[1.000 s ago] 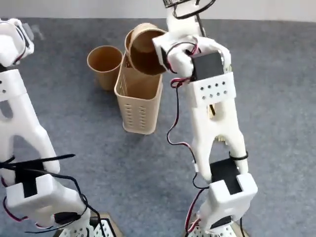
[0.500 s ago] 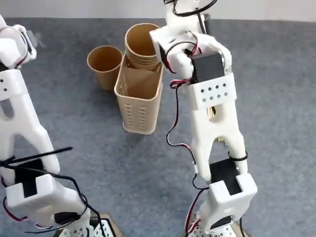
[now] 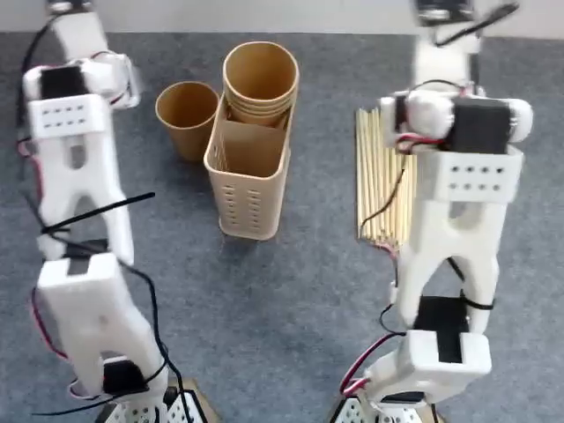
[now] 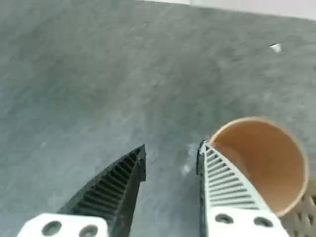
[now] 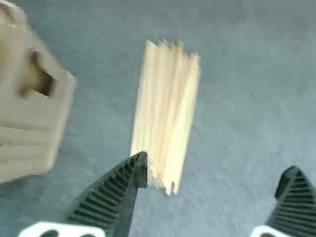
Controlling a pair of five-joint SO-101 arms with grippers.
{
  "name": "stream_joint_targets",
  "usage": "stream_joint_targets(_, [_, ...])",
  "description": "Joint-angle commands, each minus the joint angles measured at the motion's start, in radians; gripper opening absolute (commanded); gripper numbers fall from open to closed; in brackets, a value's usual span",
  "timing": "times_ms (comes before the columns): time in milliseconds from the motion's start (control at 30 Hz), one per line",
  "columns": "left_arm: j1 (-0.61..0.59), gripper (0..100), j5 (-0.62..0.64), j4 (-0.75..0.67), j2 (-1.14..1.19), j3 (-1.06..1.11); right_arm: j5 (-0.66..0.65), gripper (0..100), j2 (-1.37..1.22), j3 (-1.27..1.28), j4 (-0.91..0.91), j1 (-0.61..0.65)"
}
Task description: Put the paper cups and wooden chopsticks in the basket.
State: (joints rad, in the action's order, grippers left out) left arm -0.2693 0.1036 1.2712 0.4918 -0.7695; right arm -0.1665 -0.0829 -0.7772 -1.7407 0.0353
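Note:
A stack of paper cups [image 3: 260,77] stands in the far compartment of the beige basket [image 3: 248,189]. One loose paper cup [image 3: 187,109] stands upright on the carpet just left of the basket. My left gripper [image 4: 172,147] is open and empty above the carpet, with that cup [image 4: 264,165] right beside one finger. A bundle of wooden chopsticks [image 3: 382,176] lies on the carpet right of the basket, partly under the right arm [image 3: 458,141]. My right gripper [image 5: 216,165] hovers open over the near end of the chopsticks [image 5: 168,106].
Grey carpet covers the whole table. The basket's corner [image 5: 29,106] sits close beside the chopsticks in the right wrist view. The basket's near compartment is visible past a divider. Open carpet lies in front of the basket, between the two arm bases.
The right gripper set its tilted cup onto the stack in the basket, let go and swung right over the chopsticks. The left arm moved in toward the loose cup.

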Motion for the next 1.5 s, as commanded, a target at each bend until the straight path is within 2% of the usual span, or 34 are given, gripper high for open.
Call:
stream_joint_targets(0, [0.047, 20, -0.003, -0.009, 0.15, -0.232, -0.048, 39.6, 0.004, 0.099, 0.05, -0.048])
stream_joint_targets(233, [0.05, 20, -0.002, -0.008, 0.371, -0.407, -0.054, 39.6, -0.002, 0.39, 0.277, -0.091])
stream_joint_targets(400, [0.084, 19, -0.008, 0.015, 0.458, -0.435, -0.054, 39.6, -0.002, 0.487, 0.351, -0.094])
stream_joint_targets(567, [0.085, 19, -0.006, 0.012, 0.51, -0.437, -0.066, 39.6, -0.002, 0.503, 0.352, -0.094])
stream_joint_targets(733, [0.033, 19, -0.003, 0.023, 0.444, -0.512, -0.097, 39.6, -0.007, 0.503, 0.348, -0.094])
stream_joint_targets(933, [0.028, 20, -0.003, 0.149, 0.344, -0.654, -0.097, 39.6, -0.007, 0.504, 0.349, -0.088])
stream_joint_targets(1133, [0.076, 20, -0.002, 0.235, 0.323, -0.668, -0.095, 39.6, -0.008, 0.506, 0.348, -0.088])
stream_joint_targets(1467, [0.081, 19, -0.002, 0.184, 0.529, -0.63, -0.101, 39.6, -0.007, 0.559, 0.369, -0.087])
